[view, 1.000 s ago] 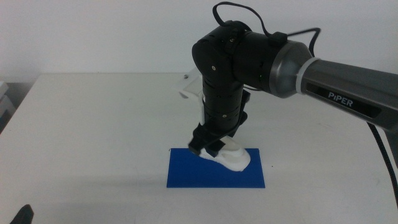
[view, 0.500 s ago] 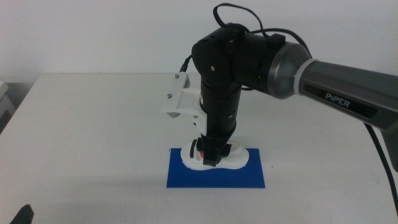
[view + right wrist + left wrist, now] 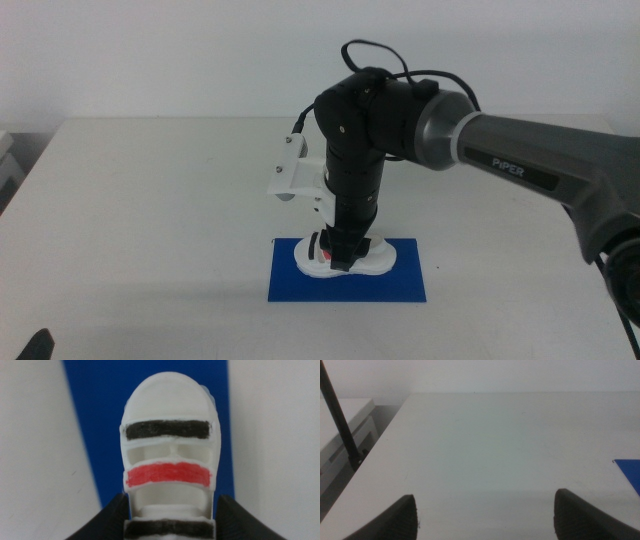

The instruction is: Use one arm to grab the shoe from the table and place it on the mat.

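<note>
The white shoe (image 3: 378,260) with two black straps and one red strap lies flat on the dark blue mat (image 3: 400,285), near its middle. The right arm reaches in from the right and points straight down. My right gripper (image 3: 340,256) is shut on the shoe. In the right wrist view the two dark jaws press against both sides of the shoe (image 3: 167,450) near its middle, with the mat (image 3: 100,410) beneath. My left gripper (image 3: 485,497) waits open at the near left edge of the table (image 3: 150,200).
A white camera bracket (image 3: 295,172) sticks out from the right wrist, above the mat. A corner of the mat (image 3: 630,472) shows in the left wrist view. Grey equipment and a black rod (image 3: 340,420) stand beyond the table's left edge.
The right arm has lowered and turned its wrist. The shoe went from tilted above the mat's right part to lying flat along the mat's middle, still held.
</note>
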`<action>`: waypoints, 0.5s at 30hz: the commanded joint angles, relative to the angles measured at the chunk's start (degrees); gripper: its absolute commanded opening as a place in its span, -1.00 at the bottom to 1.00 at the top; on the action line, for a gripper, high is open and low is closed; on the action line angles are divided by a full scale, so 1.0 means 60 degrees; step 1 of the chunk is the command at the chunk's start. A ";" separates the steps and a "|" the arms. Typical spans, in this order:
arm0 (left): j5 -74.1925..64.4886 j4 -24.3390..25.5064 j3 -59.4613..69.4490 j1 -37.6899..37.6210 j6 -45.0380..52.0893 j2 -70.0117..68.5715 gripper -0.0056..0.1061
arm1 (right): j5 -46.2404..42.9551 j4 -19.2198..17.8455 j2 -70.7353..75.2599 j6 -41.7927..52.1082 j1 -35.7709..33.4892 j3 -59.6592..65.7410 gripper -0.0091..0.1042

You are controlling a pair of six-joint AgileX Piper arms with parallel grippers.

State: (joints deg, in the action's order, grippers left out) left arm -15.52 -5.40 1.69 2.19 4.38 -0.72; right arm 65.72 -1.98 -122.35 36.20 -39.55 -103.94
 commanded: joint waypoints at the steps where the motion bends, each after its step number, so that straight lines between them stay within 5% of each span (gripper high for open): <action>1: 0.0763 -0.0074 0.0067 -0.0038 -0.0049 -0.0124 0.78 | -0.0483 -0.0054 0.0456 0.0125 0.0123 -0.0234 -0.91; 11: 0.0763 -0.0074 0.0067 -0.0038 -0.0049 -0.0124 0.78 | -0.0472 0.0006 0.0165 0.0152 0.0236 -0.0234 -0.89; 15: 0.0763 -0.0074 0.0067 -0.0038 -0.0049 -0.0124 0.78 | -0.0440 0.0141 0.0165 0.0482 0.0257 -0.0234 -0.59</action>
State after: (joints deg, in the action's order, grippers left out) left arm -15.52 -5.40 1.69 2.19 4.38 -0.72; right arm 62.91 -1.25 -124.62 37.66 -38.51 -103.94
